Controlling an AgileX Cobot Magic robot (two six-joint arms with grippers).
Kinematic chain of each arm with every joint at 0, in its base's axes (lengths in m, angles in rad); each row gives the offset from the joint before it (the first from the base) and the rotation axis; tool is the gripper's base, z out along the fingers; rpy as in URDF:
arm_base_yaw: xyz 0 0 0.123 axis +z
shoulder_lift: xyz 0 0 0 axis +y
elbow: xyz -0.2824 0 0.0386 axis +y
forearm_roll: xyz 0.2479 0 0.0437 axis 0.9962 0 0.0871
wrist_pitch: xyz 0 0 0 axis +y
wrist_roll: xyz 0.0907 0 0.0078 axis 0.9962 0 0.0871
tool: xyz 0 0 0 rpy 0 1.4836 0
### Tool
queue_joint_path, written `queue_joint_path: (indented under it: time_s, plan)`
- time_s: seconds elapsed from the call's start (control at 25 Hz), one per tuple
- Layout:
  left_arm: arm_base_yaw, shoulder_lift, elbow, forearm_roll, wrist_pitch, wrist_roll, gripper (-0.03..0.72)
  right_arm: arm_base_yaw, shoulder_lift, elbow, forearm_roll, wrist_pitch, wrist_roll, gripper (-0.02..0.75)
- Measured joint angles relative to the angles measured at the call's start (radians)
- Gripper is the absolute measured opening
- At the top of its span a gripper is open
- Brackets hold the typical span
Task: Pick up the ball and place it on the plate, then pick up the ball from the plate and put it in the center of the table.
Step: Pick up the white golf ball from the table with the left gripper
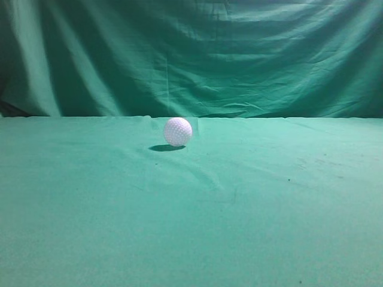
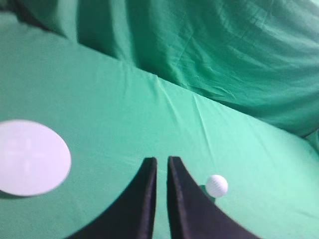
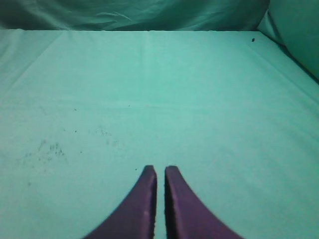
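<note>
The ball [image 1: 178, 131], white and dimpled, rests on the table [image 1: 191, 203] near the middle toward the back. It also shows in the left wrist view [image 2: 217, 185], just right of my left gripper [image 2: 162, 160], which is shut and empty above the cloth. A flat white round plate [image 2: 31, 157] lies to the left in that view; it is out of the exterior view. My right gripper [image 3: 160, 169] is shut and empty over bare green cloth. Neither arm shows in the exterior view.
A draped green cloth backdrop [image 1: 191, 54] hangs behind the table's far edge. Faint dark specks [image 3: 47, 148] mark the cloth in the right wrist view.
</note>
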Motion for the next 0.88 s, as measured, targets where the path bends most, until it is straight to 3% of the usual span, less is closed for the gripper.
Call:
queue_joint_path:
  time_s: [0.16,0.32,0.68,0.76,0.88]
  plan:
    - [0.000,0.089,-0.044,-0.077,0.026,0.076,0.060,0.000,0.000,0.000,0.000,0.000,0.000,0.048]
    - [0.000,0.216,-0.167,-0.145,0.193,0.350,0.060,0.000,0.000,0.000,0.000,0.000,0.000,0.048]
    - [0.000,0.596,-0.391,-0.547,0.490,1.054,0.060,0.000,0.000,0.000,0.000,0.000,0.000,0.048]
    - [0.000,0.675,-0.441,-0.605,0.549,1.139,0.060,0.000,0.000,0.000,0.000,0.000,0.000,0.048]
    - [-0.008,0.783,-0.514,-0.633,0.572,1.175,0.060,0.000,0.000,0.000,0.000,0.000,0.000,0.048]
